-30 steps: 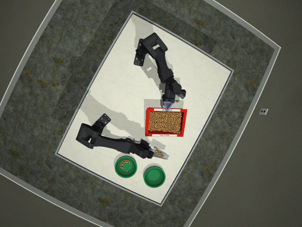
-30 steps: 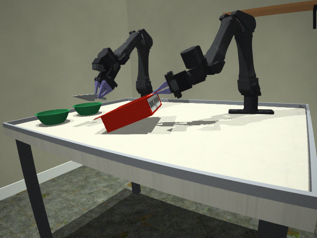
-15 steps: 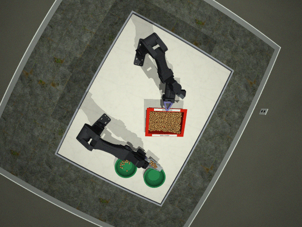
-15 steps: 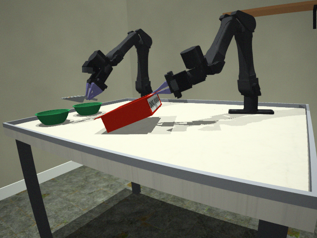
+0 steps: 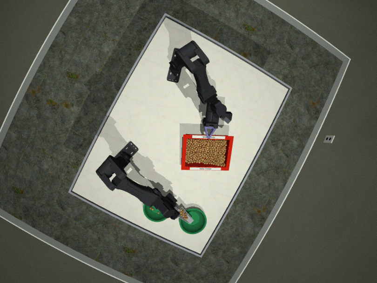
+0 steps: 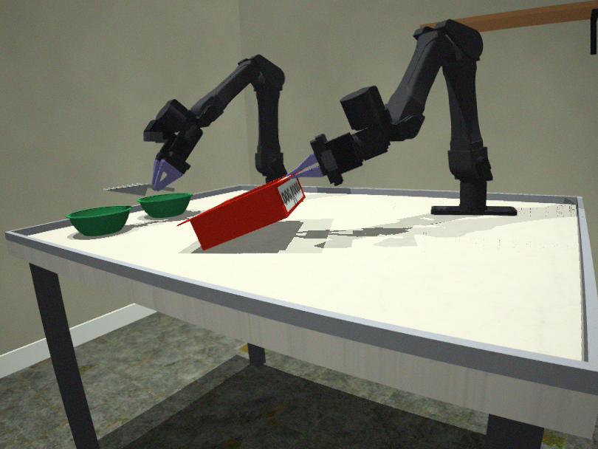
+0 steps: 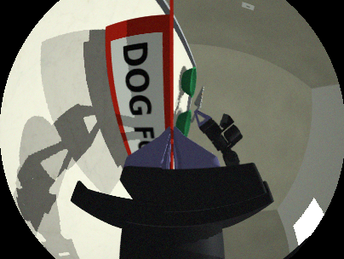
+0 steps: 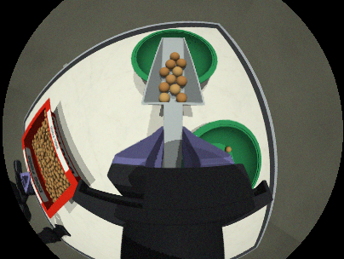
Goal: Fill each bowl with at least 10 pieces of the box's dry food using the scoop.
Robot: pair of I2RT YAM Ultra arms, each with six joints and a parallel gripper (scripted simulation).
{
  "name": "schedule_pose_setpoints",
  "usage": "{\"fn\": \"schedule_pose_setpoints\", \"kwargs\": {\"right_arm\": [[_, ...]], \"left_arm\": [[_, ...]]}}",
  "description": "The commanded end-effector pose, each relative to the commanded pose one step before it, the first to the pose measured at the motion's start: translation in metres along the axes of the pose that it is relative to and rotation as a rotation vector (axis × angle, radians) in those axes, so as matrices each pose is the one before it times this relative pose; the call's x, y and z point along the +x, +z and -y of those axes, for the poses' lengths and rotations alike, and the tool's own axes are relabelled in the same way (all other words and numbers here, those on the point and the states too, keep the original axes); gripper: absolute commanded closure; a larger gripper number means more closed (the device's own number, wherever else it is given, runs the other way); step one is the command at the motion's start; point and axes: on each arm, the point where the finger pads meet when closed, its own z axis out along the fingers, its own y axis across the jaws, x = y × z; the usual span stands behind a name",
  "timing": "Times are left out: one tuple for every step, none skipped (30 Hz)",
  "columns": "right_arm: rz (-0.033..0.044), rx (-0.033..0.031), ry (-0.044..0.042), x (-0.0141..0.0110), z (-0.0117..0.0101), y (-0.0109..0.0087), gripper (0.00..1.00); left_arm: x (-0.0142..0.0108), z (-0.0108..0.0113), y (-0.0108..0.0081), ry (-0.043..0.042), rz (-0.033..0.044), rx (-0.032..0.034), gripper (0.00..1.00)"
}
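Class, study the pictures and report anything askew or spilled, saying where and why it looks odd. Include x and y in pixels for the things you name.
The red box (image 5: 184,152) (image 6: 238,210) (image 8: 64,200) stands tilted, its labelled end raised off the table at the left tool (image 5: 209,137) (image 6: 289,176) (image 7: 172,131), so its food could slide. No spilled pieces are visible on the table.
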Motion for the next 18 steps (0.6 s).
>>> {"fn": "schedule_pose_setpoints", "kwargs": {"right_arm": [[0.08953, 0.02119, 0.02205, -0.03612, 0.00922, -0.01093, 1.0], [-0.04711, -0.00071, -0.00195, 0.01022, -0.0006, 0.00613, 1.0], [-0.01382, -0.00098, -0.00144, 0.00382, -0.0006, -0.00028, 1.0], [0.00822, -0.00819, -0.00873, -0.00455, -0.00486, -0.00452, 1.0], [-0.00744, -0.00265, -0.00447, -0.00025, -0.00159, -0.00127, 1.0], [-0.00486, -0.00161, 0.0007, -0.00083, 0.00023, 0.0, 1.0], [-0.02128, -0.00617, -0.00505, 0.00311, -0.00276, 0.00476, 1.0], [-0.002, 0.0014, 0.00162, -0.00158, 0.00089, -0.00185, 1.0], [0.00166, 0.00155, 0.0018, -0.00251, 0.00099, -0.0035, 1.0], [-0.00131, -0.00559, -0.00405, -0.00204, -0.00229, -0.00196, 1.0], [-0.00973, 0.00145, 0.00155, 0.00043, 0.00087, 0.00073, 1.0], [0.0, 0.0, 0.0, 0.0, 0.0, 0.0, 1.0], [0.0, 0.0, 0.0, 0.0, 0.0, 0.0, 1.0], [-0.00834, 0.0039, 0.00286, 0.00009, 0.00231, 0.00084, 1.0], [-0.02498, -0.00708, -0.00482, 0.00429, -0.00333, 0.0044, 1.0], [0.00661, 0.00105, 0.00139, -0.00304, 0.00071, -0.00329, 1.0], [-0.00091, 0.00154, 0.00177, -0.00187, 0.00096, -0.00281, 1.0], [-0.00227, -0.00393, -0.00247, -0.00164, -0.00142, -0.00152, 1.0]], "left_arm": [[-0.01453, 0.05393, -0.00727, 0.11377, 0.04915, 0.11824, 1.0], [0.0, 0.0, 0.0, 0.0, 0.0, 0.0, 1.0], [0.0, 0.0, 0.0, 0.0, 0.0, 0.0, 1.0], [0.0, 0.0, 0.0, 0.0, 0.0, 0.0, 1.0], [0.0, 0.0, 0.0, 0.0, 0.0, 0.0, 1.0], [0.0, 0.0, 0.0, 0.0, 0.0, 0.0, 1.0], [0.0, 0.0, 0.0, 0.0, 0.0, 0.0, 1.0], [0.0, 0.0, 0.0, 0.0, 0.0, 0.0, 1.0], [0.0, 0.0, 0.0, 0.0, 0.0, 0.0, 1.0], [0.0, 0.0, 0.0, 0.0, 0.0, 0.0, 1.0], [0.0, 0.0, 0.0, 0.0, 0.0, 0.0, 1.0], [0.0, 0.0, 0.0, 0.0, 0.0, 0.0, 1.0], [0.0, 0.0, 0.0, 0.0, 0.0, 0.0, 1.0], [0.0, 0.0, 0.0, 0.0, 0.0, 0.0, 1.0], [0.0, 0.0, 0.0, 0.0, 0.0, 0.0, 1.0], [0.0, 0.0, 0.0, 0.0, 0.0, 0.0, 1.0], [0.0, 0.0, 0.0, 0.0, 0.0, 0.0, 1.0], [0.0, 0.0, 0.0, 0.0, 0.0, 0.0, 1.0]]}}
